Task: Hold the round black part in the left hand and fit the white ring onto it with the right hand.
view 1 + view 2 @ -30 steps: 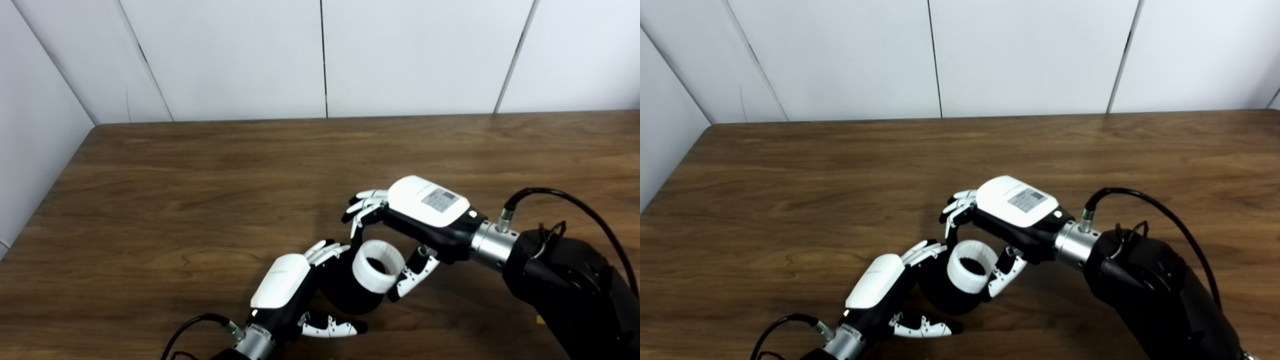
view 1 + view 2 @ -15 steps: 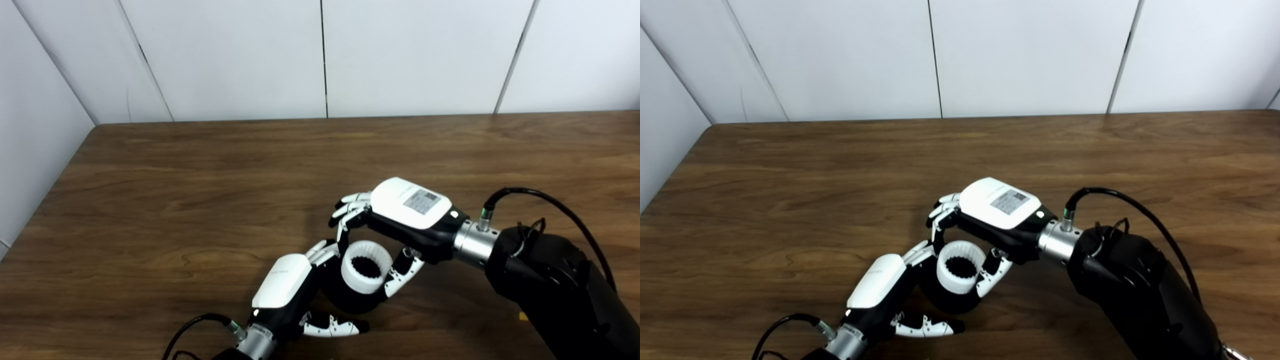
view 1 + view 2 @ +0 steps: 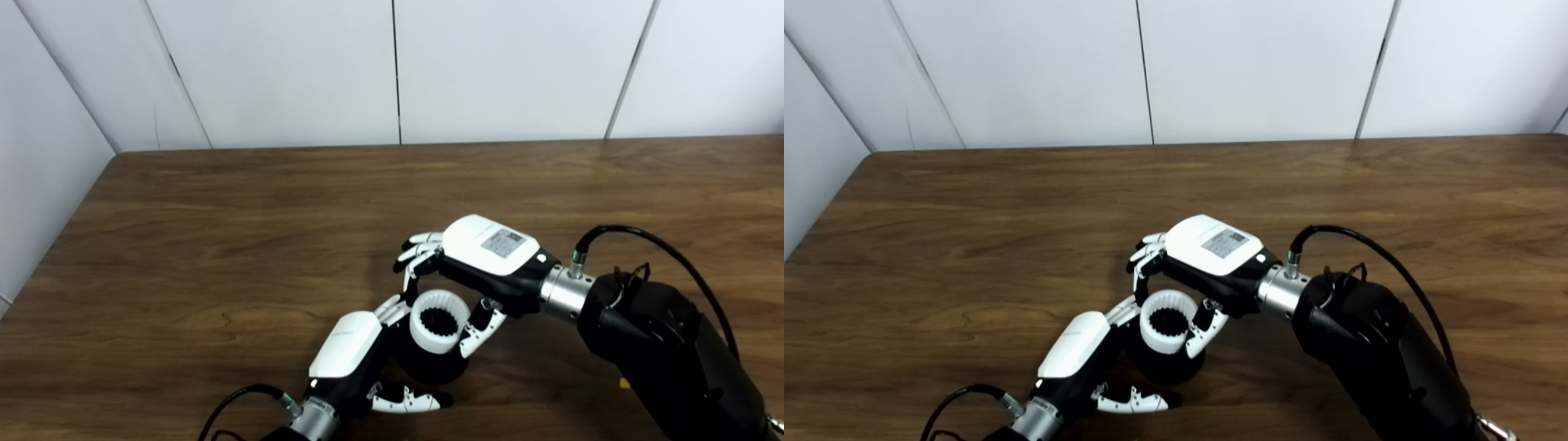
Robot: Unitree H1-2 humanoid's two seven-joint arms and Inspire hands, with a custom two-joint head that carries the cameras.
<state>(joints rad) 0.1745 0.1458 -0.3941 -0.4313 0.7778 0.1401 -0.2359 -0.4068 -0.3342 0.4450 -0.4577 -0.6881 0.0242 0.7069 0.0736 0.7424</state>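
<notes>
My left hand (image 3: 352, 352) is shut on the round black part (image 3: 432, 367), holding it low over the wooden table near the front edge. The white ring (image 3: 438, 321), toothed on the inside, is held level above the black part, whose black toothed core shows through the ring's hole. My right hand (image 3: 471, 272) is shut on the ring from above, fingers on its far side and thumb on its near right side. The same scene shows in the right eye view: left hand (image 3: 1078, 352), black part (image 3: 1167, 367), ring (image 3: 1167, 321), right hand (image 3: 1200, 257).
The wooden table (image 3: 245, 214) stretches wide to the left and back. White wall panels (image 3: 392, 67) stand behind it and along the left side. My right forearm and its black cable (image 3: 643, 245) fill the lower right.
My right hand has moved left with the white ring and levelled it over the black part. The ring was tilted at the part's right edge and is now held above the part. The left hand held still.
</notes>
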